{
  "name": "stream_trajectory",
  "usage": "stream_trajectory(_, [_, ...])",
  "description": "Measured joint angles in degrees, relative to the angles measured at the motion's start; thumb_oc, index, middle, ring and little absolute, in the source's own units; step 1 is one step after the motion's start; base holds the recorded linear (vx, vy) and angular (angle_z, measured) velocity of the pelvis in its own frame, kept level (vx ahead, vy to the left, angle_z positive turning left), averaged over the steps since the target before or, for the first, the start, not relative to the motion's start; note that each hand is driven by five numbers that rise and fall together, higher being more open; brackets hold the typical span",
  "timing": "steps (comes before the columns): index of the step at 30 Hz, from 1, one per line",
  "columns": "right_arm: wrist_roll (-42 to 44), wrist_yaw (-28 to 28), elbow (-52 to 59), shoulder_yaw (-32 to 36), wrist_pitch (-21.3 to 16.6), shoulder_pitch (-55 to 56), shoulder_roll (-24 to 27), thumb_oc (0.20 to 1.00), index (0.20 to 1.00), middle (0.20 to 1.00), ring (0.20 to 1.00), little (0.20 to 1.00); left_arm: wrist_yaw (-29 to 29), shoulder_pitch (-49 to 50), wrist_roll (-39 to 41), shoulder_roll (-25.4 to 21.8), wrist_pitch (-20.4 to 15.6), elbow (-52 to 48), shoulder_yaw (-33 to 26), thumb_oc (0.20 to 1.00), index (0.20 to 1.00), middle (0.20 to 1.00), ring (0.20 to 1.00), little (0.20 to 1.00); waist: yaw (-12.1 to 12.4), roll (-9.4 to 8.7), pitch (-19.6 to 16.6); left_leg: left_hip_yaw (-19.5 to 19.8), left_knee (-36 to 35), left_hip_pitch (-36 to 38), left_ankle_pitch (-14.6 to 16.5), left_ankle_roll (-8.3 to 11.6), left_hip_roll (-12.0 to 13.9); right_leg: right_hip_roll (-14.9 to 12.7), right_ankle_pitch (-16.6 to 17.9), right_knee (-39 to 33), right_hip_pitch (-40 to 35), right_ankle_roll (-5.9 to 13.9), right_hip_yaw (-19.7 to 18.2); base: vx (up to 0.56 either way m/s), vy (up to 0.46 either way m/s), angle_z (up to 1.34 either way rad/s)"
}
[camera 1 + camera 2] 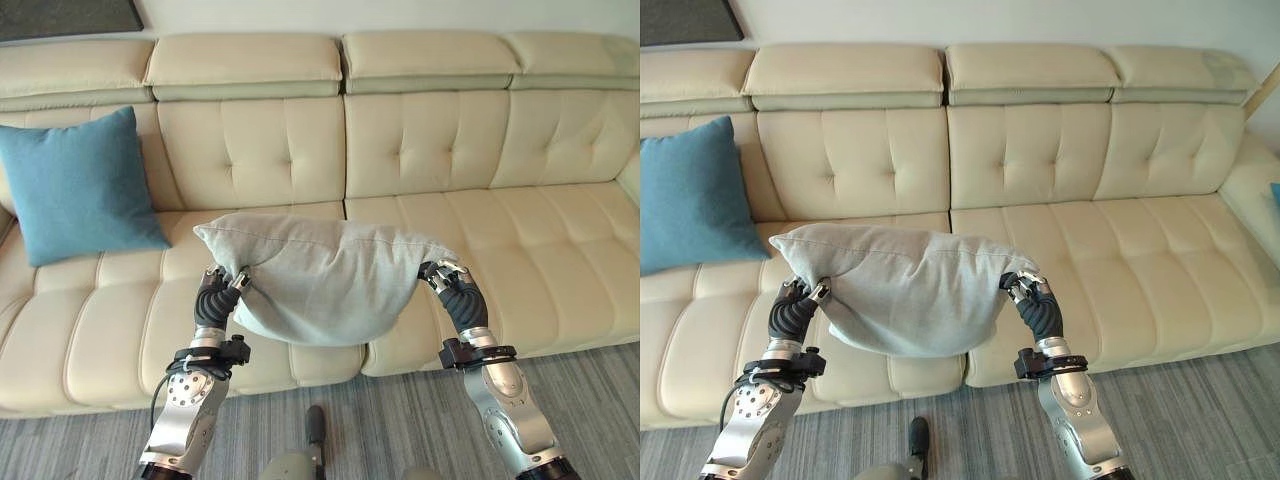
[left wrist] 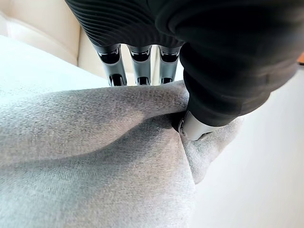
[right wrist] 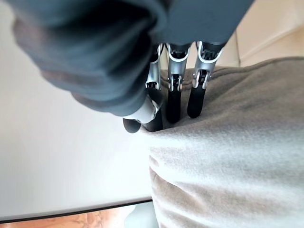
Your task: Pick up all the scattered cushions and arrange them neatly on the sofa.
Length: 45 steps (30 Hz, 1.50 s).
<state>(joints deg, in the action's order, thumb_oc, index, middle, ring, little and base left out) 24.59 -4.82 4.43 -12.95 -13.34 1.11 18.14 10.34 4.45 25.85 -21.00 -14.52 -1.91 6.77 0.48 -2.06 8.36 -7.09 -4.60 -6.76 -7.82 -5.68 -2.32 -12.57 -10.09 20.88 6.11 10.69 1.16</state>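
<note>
Grey cushion [image 1: 320, 285] held over sofa [image 1: 450, 150] seat front edge, sagging between grips. Left hand [image 1: 215, 295] and right hand [image 1: 450, 285]: fingers [image 3: 173, 102] clamped on opposite cushion ends. Soft, light, deformable; corner grips likely adequate. Blue cushion [image 1: 80, 185] leaning against backrest.

Grey cushion [image 1: 320, 285]: matt woven cloth with a fine, slightly rough weave, soft and creased.
Blue cushion [image 1: 82, 185]: matt cloth, smooth-looking.
Sofa [image 1: 470, 140]: cream leather-like covering, smooth with a soft sheen, button-tufted.
Floor [image 1: 600, 400]: grey, matt, streaked like carpet.
Left hand [image 1: 215, 295]: dark ribbed matt cover, silver metallic fingers.
Right hand [image 1: 450, 285]: same finish.
</note>
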Motion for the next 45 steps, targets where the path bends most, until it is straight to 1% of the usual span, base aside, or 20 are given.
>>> stream_trajectory(1, [0.0,0.0,0.0,0.0,0.0,0.0,0.0,0.200,0.200,0.200,0.200,0.200,0.0,-0.1,0.0,-0.1,0.0,0.0,0.0,0.200,0.200,0.200,0.200,0.200,-0.4,0.05,-0.1,0.1,0.0,0.0,0.0,0.00,0.1,-0.1,0.3,-2.5,0.3,-0.03,0.6,0.13,-0.030,0.07])
stream_trajectory(2, [0.0,0.0,0.0,0.0,0.0,-0.3,0.0,0.200,0.200,0.200,0.200,0.200,0.0,-0.1,0.0,0.2,0.0,0.0,-0.1,0.200,0.200,0.200,0.200,0.200,-0.9,-0.02,-0.1,0.4,0.0,0.0,0.3,0.10,0.4,0.1,1.2,-7.6,2.4,-1.16,0.7,0.12,-0.047,0.02])
stream_trajectory(3, [0.0,0.0,0.0,-0.1,0.1,-0.5,0.0,0.200,0.200,0.200,0.200,0.200,0.3,0.0,0.0,0.5,0.0,0.1,-0.1,0.200,0.200,0.200,0.200,0.200,-0.9,0.30,0.0,0.5,0.0,0.0,0.9,-0.30,1.0,0.6,3.0,-11.3,3.3,-1.35,0.8,0.13,-0.081,0.05])
stream_trajectory(4, [0.0,0.0,-0.1,-0.1,0.1,-0.4,0.0,0.200,0.200,0.200,0.200,0.200,0.4,0.0,0.0,0.8,0.0,0.1,-0.1,0.200,0.200,0.200,0.200,0.200,-1.3,0.47,0.0,1.1,0.0,0.0,0.3,0.55,1.4,1.1,7.5,-17.4,4.2,-1.30,0.5,0.09,-0.064,0.10])
stream_trajectory(6, [0.0,0.0,-0.1,0.0,0.1,-0.5,-0.2,0.200,0.200,0.200,0.200,0.200,0.5,-0.4,0.0,1.1,0.0,0.6,-0.2,0.200,0.200,0.200,0.200,0.200,-1.8,0.45,-0.1,1.5,0.0,0.0,1.0,0.93,1.8,1.8,12.9,-23.4,5.6,-1.22,0.3,0.07,-0.058,0.28])
stream_trajectory(8, [0.0,-0.1,-0.3,-0.3,0.1,-0.1,-0.3,0.200,0.200,0.200,0.200,0.200,0.6,0.0,0.0,0.7,0.0,0.7,0.0,0.200,0.200,0.200,0.200,0.200,-2.4,-1.35,-0.2,2.2,-0.5,1.7,1.3,3.60,1.1,1.6,18.0,-25.6,5.5,-2.16,0.4,0.17,-0.133,0.43])
stream_trajectory(9, [0.0,-0.1,-1.0,-0.3,0.1,-0.1,-0.2,0.200,0.200,0.200,0.200,0.200,0.8,0.3,0.0,1.5,0.0,1.1,0.0,0.200,0.200,0.200,0.200,0.200,-2.2,-1.68,-0.2,3.1,-0.4,3.2,2.3,5.54,1.4,1.7,22.7,-25.8,4.2,-3.47,0.6,0.13,-0.091,0.21])
stream_trajectory(11, [0.0,-0.1,-2.0,-0.1,0.1,-0.2,0.2,0.200,0.200,0.200,0.200,0.200,0.8,1.1,0.0,2.9,0.0,0.7,0.5,0.200,0.200,0.200,0.200,0.200,-1.5,0.05,-1.1,3.1,-0.4,3.3,2.8,7.07,4.5,4.9,21.7,-25.9,4.0,-4.24,1.4,0.11,-0.083,-0.02])
stream_trajectory(14, [0.1,-0.1,-2.0,-0.1,0.1,-0.3,1.3,0.200,0.200,0.200,0.200,0.200,0.9,1.0,0.0,4.3,0.0,0.9,0.5,0.200,0.200,0.200,0.200,0.200,-1.7,0.59,-1.4,3.4,-0.4,3.0,2.9,7.41,7.6,7.7,21.0,-25.9,3.7,-5.37,3.1,0.13,-0.086,0.02])
stream_trajectory(18, [0.1,-1.1,-2.0,-0.1,0.1,-0.5,1.5,0.200,0.200,0.200,0.200,0.200,2.2,1.0,0.0,5.4,0.1,1.3,2.3,0.200,0.200,0.200,0.200,0.200,-1.8,0.71,-1.6,3.6,-0.5,4.1,3.4,8.60,9.1,9.2,20.4,-25.9,2.3,-6.34,3.8,0.12,-0.072,0.00])
stream_trajectory(23, [-1.2,-3.9,-3.5,-1.7,0.0,-5.6,2.5,0.200,0.200,0.200,0.200,0.200,5.7,-2.1,0.0,5.8,0.1,3.1,2.5,0.200,0.200,0.200,0.200,0.200,-1.8,0.80,-2.0,4.9,-0.5,3.9,3.4,8.77,9.0,8.9,20.2,-25.9,1.9,-6.70,4.3,0.08,-0.044,0.10])
stream_trajectory(28, [-3.8,-8.5,-9.4,-4.8,0.2,-19.6,3.8,0.200,0.200,0.200,0.200,0.200,12.2,-13.0,-0.1,5.9,-0.2,8.3,2.6,0.200,0.200,0.200,0.200,0.200,-1.1,1.02,-2.4,6.5,-0.4,2.8,2.8,9.16,8.8,8.6,20.4,-25.9,2.2,-7.15,5.7,-0.01,-0.049,0.20])
stream_trajectory(29, [-4.3,-9.9,-11.1,-5.8,0.1,-22.6,3.9,0.200,0.200,0.200,0.200,0.200,13.6,-15.5,-0.1,6.0,-1.2,10.1,3.1,0.200,0.200,0.200,0.200,0.200,-0.8,0.95,-2.5,6.5,-0.3,2.5,2.4,9.32,8.8,8.6,20.7,-25.7,2.6,-7.33,5.9,-0.16,-0.056,0.10])
stream_trajectory(31, [-5.5,-12.0,-16.5,-8.5,-0.1,-29.3,5.1,0.200,0.200,0.200,0.200,0.200,16.1,-23.1,-0.1,4.6,-2.8,17.3,5.8,0.200,0.200,0.200,0.200,0.200,-0.6,0.83,-3.7,7.1,0.0,-0.7,1.6,9.75,8.6,8.3,21.3,-25.9,5.4,-7.35,6.5,-0.22,-0.070,0.11])
stream_trajectory(36, [-5.4,-15.7,-33.2,-13.1,0.1,-48.6,7.9,0.200,0.200,0.200,0.200,0.200,20.1,-43.4,0.2,1.4,-3.9,34.4,11.2,0.200,0.200,0.200,0.200,0.200,-0.3,-0.27,-2.9,7.5,1.2,-10.5,-1.4,10.77,7.9,8.1,24.3,-25.5,14.5,-7.84,6.5,-0.14,-0.055,0.05])
stream_trajectory(39, [-1.7,-16.2,-43.0,-15.1,-0.1,-58.1,9.2,0.200,0.200,0.200,0.200,0.200,19.3,-54.6,1.2,-2.3,-4.8,44.5,16.5,0.200,0.200,0.200,0.200,0.200,-0.5,-0.76,0.7,8.1,3.6,-15.7,-1.3,11.31,8.3,8.1,24.1,-24.2,19.1,-7.99,7.0,-0.09,-0.048,0.05])
stream_trajectory(41, [-0.3,-16.3,-44.0,-15.6,-0.1,-61.6,10.4,0.200,0.200,0.200,0.200,0.200,18.7,-58.1,2.9,-4.1,-4.6,45.4,16.9,0.200,0.200,0.200,0.200,0.200,-0.9,-0.70,2.8,8.2,3.7,-18.2,-1.4,11.47,8.3,8.2,24.5,-24.1,21.6,-7.96,6.9,-0.07,-0.032,-0.01])
stream_trajectory(43, [3.7,-16.5,-50.3,-15.9,-1.7,-70.0,10.1,0.200,0.200,0.200,0.200,0.200,17.2,-68.5,4.7,-7.1,-5.0,53.2,20.1,0.200,0.200,0.200,0.200,0.200,-1.7,-0.66,7.1,8.3,5.7,-25.0,-1.7,11.79,8.3,8.1,24.6,-21.5,28.7,-7.95,6.6,-0.06,-0.055,0.00])
stream_trajectory(44, [5.0,-16.7,-52.4,-15.7,-2.0,-73.1,10.1,0.200,0.200,0.200,0.200,0.200,17.0,-73.5,5.2,-7.3,-5.0,56.2,20.2,0.200,0.200,0.200,0.200,0.200,-1.7,-0.63,7.9,8.6,6.1,-28.2,-2.1,11.95,8.3,8.1,25.0,-20.9,31.9,-8.14,6.7,-0.01,-0.039,0.06])
stream_trajectory(45, [5.7,-17.0,-52.5,-15.8,-2.5,-74.6,10.1,0.667,0.667,0.667,0.667,0.667,17.0,-76.0,5.3,-8.0,-5.3,56.3,20.1,0.275,0.275,0.275,0.275,0.275,-1.7,-0.69,9.3,8.7,6.4,-29.3,-2.3,11.82,8.4,8.2,25.4,-20.9,32.7,-8.69,6.9,-0.02,-0.054,0.06])
